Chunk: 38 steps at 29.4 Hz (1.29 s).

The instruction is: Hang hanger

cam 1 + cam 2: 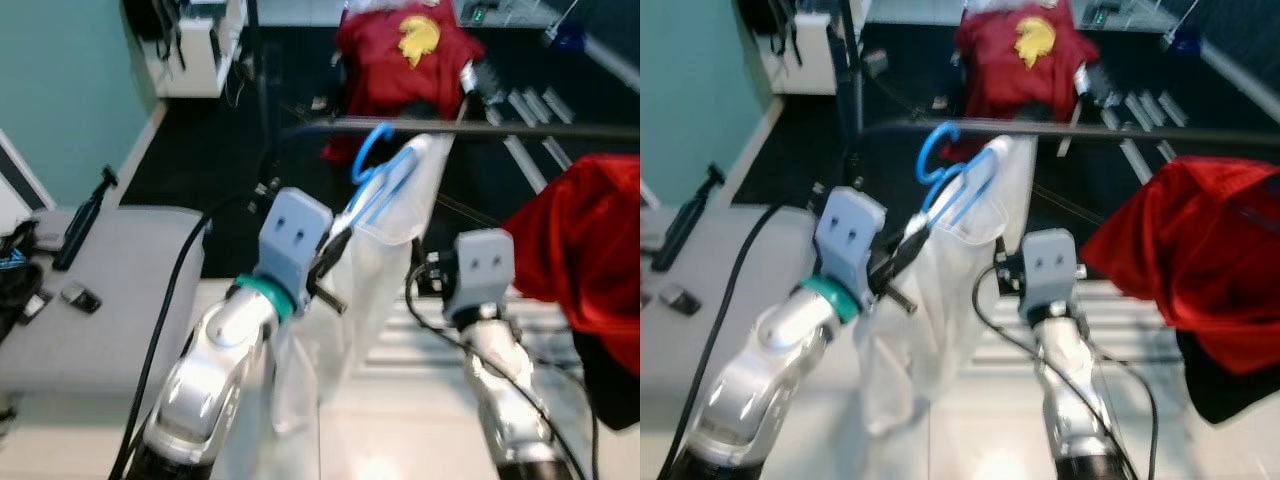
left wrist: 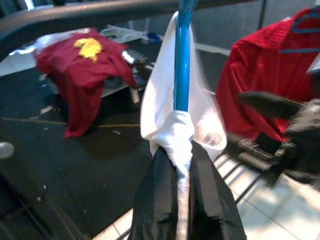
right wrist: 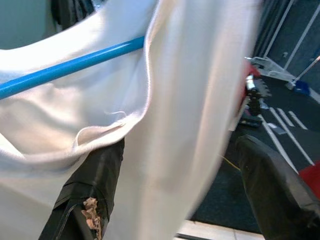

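Two silver arms reach forward from the bottom edge. Left pincer (image 2: pixel 182 165) is clamped on the blue hanger (image 1: pixel 378 172) through a bunched fold of the white shirt (image 1: pixel 385 262); its black fingers (image 2: pixel 212 192) sit tight against the cloth on both sides. Hanger stem runs straight up from the left pincer, and its hook curls just beside the dark rail (image 1: pixel 470 128), right at rail level; cannot tell if the hook is actually over the rail or only touching it. White shirt hangs on the hanger and drapes down between the two arms, hem trailing below the left pincer.

Right pincer (image 3: pixel 180 170) has its fingers spread wide, one finger (image 3: pixel 90 185) against the shirt's hemmed edge, the other finger (image 3: pixel 277 185) well clear of the cloth; shirt fabric hangs in the gap between them, not gripped. Blue hanger bar (image 3: pixel 70 67) crosses above the right pincer, under the cloth.

Red garment (image 1: pixel 585 255) hangs on the rail, to the right of the right pincer. Beyond the rail, a dark red shirt with yellow print (image 1: pixel 405 60) is draped over something on the dark floor (image 1: pixel 200 150). Left of the left pincer, a grey surface (image 1: pixel 110 290) carries a few small dark items, blurred.
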### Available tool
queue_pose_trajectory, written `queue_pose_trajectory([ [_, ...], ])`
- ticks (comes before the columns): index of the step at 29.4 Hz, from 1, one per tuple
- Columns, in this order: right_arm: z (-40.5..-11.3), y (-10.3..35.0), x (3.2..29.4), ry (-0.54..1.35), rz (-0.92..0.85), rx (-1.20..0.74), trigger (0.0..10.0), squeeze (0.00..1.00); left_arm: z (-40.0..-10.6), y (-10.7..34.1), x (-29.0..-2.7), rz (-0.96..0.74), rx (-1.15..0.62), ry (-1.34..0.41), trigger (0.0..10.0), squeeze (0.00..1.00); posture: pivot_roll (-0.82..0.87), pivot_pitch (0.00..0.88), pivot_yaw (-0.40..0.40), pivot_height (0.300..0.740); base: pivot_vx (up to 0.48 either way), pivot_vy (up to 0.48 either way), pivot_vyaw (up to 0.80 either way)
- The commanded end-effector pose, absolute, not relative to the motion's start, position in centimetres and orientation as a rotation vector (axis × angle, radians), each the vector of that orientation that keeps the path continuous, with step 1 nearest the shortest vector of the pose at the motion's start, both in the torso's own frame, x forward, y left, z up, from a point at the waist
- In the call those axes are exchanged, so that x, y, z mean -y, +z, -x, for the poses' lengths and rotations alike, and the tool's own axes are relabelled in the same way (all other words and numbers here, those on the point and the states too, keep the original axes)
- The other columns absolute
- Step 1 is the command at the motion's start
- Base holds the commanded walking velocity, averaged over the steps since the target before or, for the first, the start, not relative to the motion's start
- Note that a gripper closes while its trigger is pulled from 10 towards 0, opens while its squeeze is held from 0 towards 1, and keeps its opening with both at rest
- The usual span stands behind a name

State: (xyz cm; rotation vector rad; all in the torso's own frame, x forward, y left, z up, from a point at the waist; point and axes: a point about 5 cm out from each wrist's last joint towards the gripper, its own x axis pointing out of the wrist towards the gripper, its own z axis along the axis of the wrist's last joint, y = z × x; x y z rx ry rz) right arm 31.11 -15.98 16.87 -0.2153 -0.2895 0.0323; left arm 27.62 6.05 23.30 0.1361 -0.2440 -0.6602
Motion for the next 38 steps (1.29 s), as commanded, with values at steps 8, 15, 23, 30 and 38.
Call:
queue_pose_trajectory([
  [8, -31.2, 16.3, 16.3, 0.024, 0.224, 0.27, 10.0, 0.0, -27.6, 24.1, -4.8, -0.171, 0.262, -0.671, 10.0, 0.0, -0.16, 0.112, 0.087, 0.74, 0.0, 0.0, 0.0],
  [15, -31.2, 16.3, 16.2, 0.024, 0.228, 0.269, 10.0, 0.0, -28.3, 23.4, -4.4, -0.261, 0.201, -0.723, 10.0, 0.0, -0.17, 0.112, 0.091, 0.74, 0.0, 0.0, 0.0],
  [23, -31.1, 16.2, 16.7, 0.015, 0.235, 0.266, 10.0, 0.0, -28.1, 22.0, -5.4, -0.291, 0.108, -0.737, 10.0, 0.0, -0.16, 0.114, 0.089, 0.74, 0.0, 0.0, 0.0],
  [30, -31.4, 16.4, 16.1, 0.033, 0.231, 0.274, 10.0, 0.0, -30.2, 23.4, -4.3, -0.195, 0.103, -0.562, 10.0, 0.0, -0.15, 0.114, 0.082, 0.74, 0.0, 0.0, 0.0],
  [38, -31.5, 16.3, 15.8, 0.044, 0.228, 0.271, 10.0, 0.0, -32.1, 26.7, -2.6, -0.15, 0.173, -0.477, 10.0, 0.0, -0.15, 0.114, 0.083, 0.74, 0.0, 0.0, 0.0],
])
